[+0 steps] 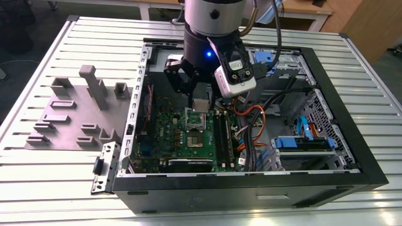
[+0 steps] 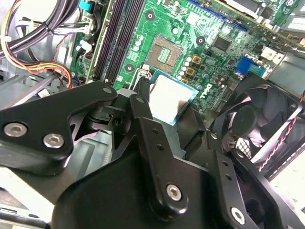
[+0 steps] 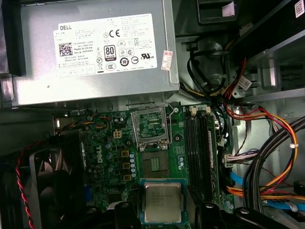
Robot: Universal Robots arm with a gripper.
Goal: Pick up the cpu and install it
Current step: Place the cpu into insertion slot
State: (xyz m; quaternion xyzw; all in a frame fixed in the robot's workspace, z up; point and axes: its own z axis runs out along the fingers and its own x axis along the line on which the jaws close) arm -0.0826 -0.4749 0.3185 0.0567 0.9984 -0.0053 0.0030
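While gripper point(image 3: 164, 214) pinches the cpu point(image 3: 163, 200) by opp. edges, hovering well above the open socket point(image 3: 155, 164) on the motherboard point(image 3: 177, 138), I'd keep it level & square w/ the socket, no force: a thin, flat square chip, dull silver top, green rim.

I count one open computer case point(image 1: 251, 188), one green motherboard point(image 3: 109, 157) with one socket point(image 3: 155, 164), one cpu point(image 3: 162, 202), one gripper point(image 2: 169, 102), one black fan point(image 3: 52, 176), one grey power supply point(image 3: 95, 47) and one grey block fixture point(image 1: 69, 117).
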